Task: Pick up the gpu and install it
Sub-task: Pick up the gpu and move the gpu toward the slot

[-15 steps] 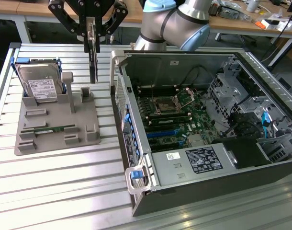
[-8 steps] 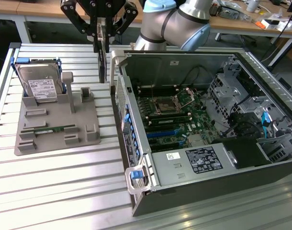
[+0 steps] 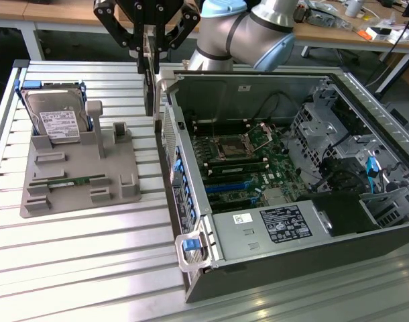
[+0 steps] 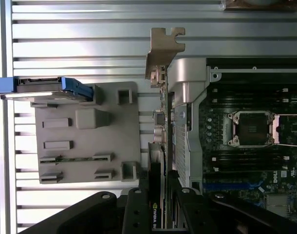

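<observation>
My gripper (image 3: 151, 48) is shut on the gpu (image 3: 149, 84), a thin dark card hanging edge-on with its silver end bracket pointing level toward the back. In the exterior view it hangs above the slatted table, just outside the open computer case's (image 3: 291, 268) wall on the exterior view's left, between the case and the grey fixture (image 3: 124, 168). In the wrist view the black fingers (image 4: 139, 209) clamp both faces of the gpu (image 4: 164, 53), whose bracket sticks out beside the case wall (image 4: 180, 126). The motherboard (image 3: 238, 161) lies open inside the case.
On the grey fixture (image 4: 90, 161) a silver hard drive (image 3: 53, 117) with a white label stands in a blue holder, and a green memory stick (image 3: 74, 181) lies in a slot. Drive cages and cables (image 3: 345, 154) crowd the case's far side. A wooden bench (image 3: 338, 30) runs behind.
</observation>
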